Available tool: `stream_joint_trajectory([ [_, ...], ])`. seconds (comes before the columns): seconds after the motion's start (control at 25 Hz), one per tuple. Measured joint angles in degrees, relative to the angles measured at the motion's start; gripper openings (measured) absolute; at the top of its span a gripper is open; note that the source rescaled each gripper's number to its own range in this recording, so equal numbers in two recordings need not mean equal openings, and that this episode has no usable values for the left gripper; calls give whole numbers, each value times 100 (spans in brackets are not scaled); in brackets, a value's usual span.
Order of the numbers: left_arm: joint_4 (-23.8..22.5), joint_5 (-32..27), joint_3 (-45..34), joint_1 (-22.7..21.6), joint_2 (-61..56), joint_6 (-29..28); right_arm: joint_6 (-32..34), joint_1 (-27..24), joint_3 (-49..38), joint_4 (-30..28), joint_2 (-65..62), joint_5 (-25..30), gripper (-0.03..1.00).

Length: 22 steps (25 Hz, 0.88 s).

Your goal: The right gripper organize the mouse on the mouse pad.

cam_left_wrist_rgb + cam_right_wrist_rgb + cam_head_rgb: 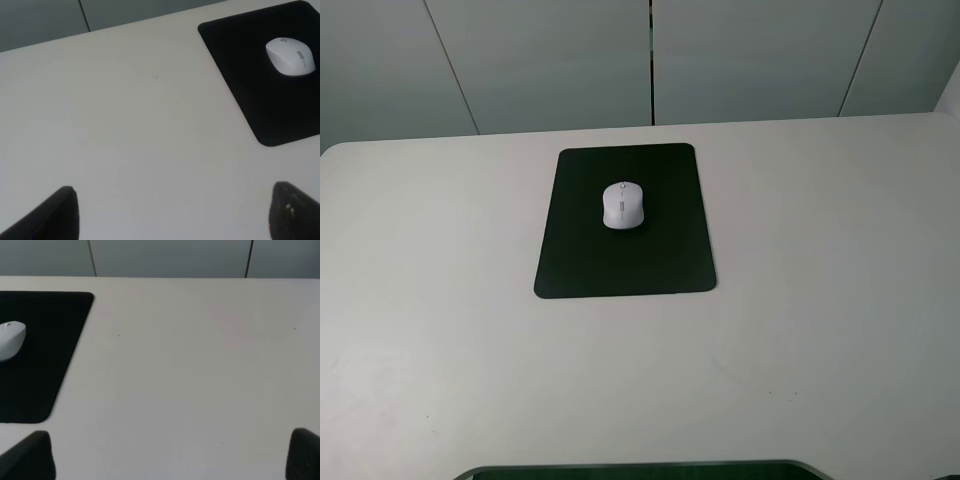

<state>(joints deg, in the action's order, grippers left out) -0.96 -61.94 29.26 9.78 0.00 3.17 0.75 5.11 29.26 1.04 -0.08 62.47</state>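
**Mouse is already on the pad, so what's left to mess up?**

Standing here watching this rig: the mouse sits on the mouse pad, a bit toward the far half and roughly centred side to side, scroll wheel pointing away from the robot. It looks square enough to the pad edges. So to my eye the job looks basically done, or close to it.

The right gripper hangs over bare table well off to the pad's right, fingers spread wide with nothing between them. I only see the 2 dark fingertips at the edge of its wrist camera. The left gripper is the same story on the other side: wide open, holding nothing, well apart from the pad.

What could go wrong from here, I think:

1. If the right arm goes back in for a tidy-up, a low finger could catch the pad's near right corner and drag the whole pad, mouse riding along.
2. That mouse shell is smooth and rounded. An off-centre pinch probably squirts it sideways or spins it crooked.
3. A push instead of a grasp could slide it right off the far edge.
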Motion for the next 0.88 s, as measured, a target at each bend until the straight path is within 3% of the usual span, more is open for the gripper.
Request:
stream_joint_trajectory([
  [0.88, 0, 0, 0, 0, 0, 0, -14, 0, 0, 0, 0, 10, 100],
])
